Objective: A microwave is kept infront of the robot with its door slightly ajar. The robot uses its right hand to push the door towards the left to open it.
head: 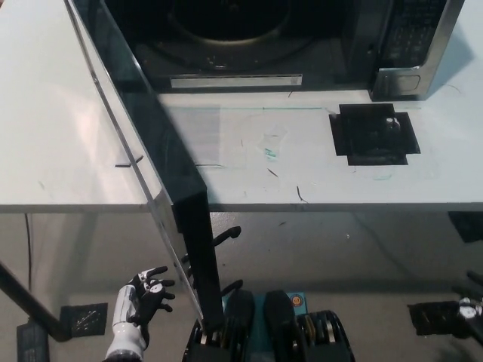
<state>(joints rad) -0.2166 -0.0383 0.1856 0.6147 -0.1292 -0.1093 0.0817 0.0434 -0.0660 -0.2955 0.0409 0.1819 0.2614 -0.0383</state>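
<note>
The microwave [332, 53] stands at the back of the white table [317, 177], its cavity and round turntable [226, 23] exposed. Its glass door [139, 128] is swung wide out to the left, and its dark free edge [200, 256] overhangs the table's front. My black right hand [472, 305] shows only as a sliver at the right edge of the head view, low, below the table and far from the door. My white left hand [145, 296] rests at the lower left, open and holding nothing, just left of the door's edge.
A black square patch [375, 133] lies on the table in front of the microwave's control panel [411, 30]. Small pen marks dot the tabletop. Below the table front are the floor and a dark table leg [30, 309] at the left.
</note>
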